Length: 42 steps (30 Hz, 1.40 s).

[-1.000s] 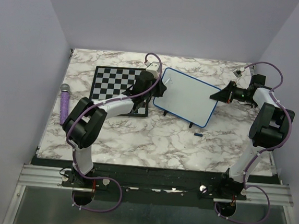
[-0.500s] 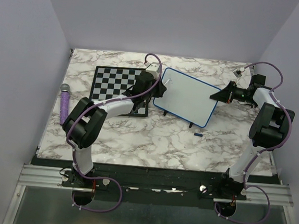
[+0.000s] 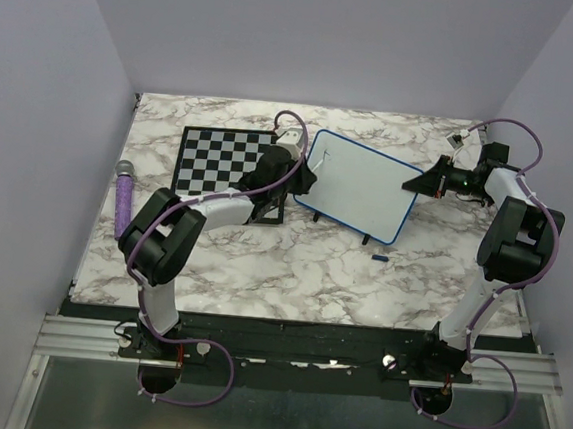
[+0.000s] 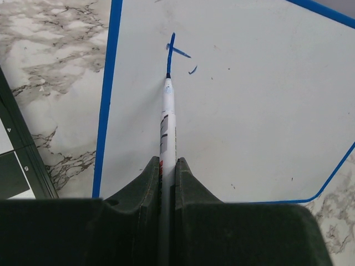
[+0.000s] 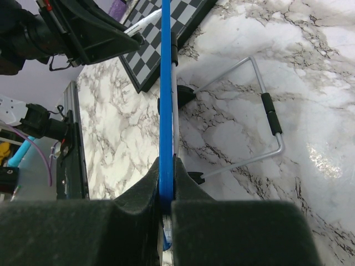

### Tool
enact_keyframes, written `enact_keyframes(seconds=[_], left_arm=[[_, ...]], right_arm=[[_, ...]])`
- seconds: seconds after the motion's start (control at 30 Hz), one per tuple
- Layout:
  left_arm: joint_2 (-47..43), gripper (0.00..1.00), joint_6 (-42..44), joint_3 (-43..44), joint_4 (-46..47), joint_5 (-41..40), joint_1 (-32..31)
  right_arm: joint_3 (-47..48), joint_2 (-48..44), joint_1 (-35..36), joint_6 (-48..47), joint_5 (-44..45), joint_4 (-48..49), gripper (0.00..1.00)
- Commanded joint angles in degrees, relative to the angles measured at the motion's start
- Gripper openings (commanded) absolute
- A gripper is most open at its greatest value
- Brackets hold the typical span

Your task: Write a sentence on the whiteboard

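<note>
Whiteboard (image 3: 361, 186) sits on the marble table (image 3: 292, 265) between the two grippers, propped at a tilt, with its left part straight ahead of the left jaws and its right edge inside the right jaws. The left gripper (image 3: 306, 180) has its jaws closed tight on a white marker (image 4: 167, 124). In the left wrist view the marker runs out from between the fingers (image 4: 141, 180), and its blue tip touches the whiteboard (image 4: 249, 111) near the top left corner, just inside the blue frame. The sentence (image 4: 172, 51) is only a tall blue stroke right at the tip, a short crossbar and a small dash beside it; we can read no word. The right gripper (image 3: 417, 184) is clamped on the frame. In the right wrist view we see the whiteboard (image 5: 165, 83) edge-on, running straight out from the pinched jaws of the right gripper (image 5: 165, 166). To the right of those jaws a wire stand (image 5: 260, 111) with black sleeves rests on the marble and meets the board's back at the black feet. A chessboard (image 3: 221, 159) lies under and behind the left gripper, just beside the board's left edge. A purple cylinder (image 3: 124, 198) lies well left of the left jaws. A small blue piece (image 3: 380, 255) lies on the marble below the right jaws, just off the board's near corner.
</note>
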Motion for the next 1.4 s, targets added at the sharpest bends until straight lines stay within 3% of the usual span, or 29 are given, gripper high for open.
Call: enact_keyframes(seconds=[0.0,0.83,1.37], left_arm=[[-1.02,0.0,-0.91,-3.45,-1.45,1.21,0.07],[-7.17,0.0,-1.17,-4.52,0.58,2.09,-0.37],[-2.25,0.0,-0.82,0.23,-1.62,2.71,-0.37]], right_arm=[[1.54,0.87,-0.49,-3.25,2.89,1.65,0.01],[1.72,0.7,-0.49,-3.16,2.89,1.56,0.01],[1.81,0.87,-0.49,-3.16,2.72,1.56,0.01]])
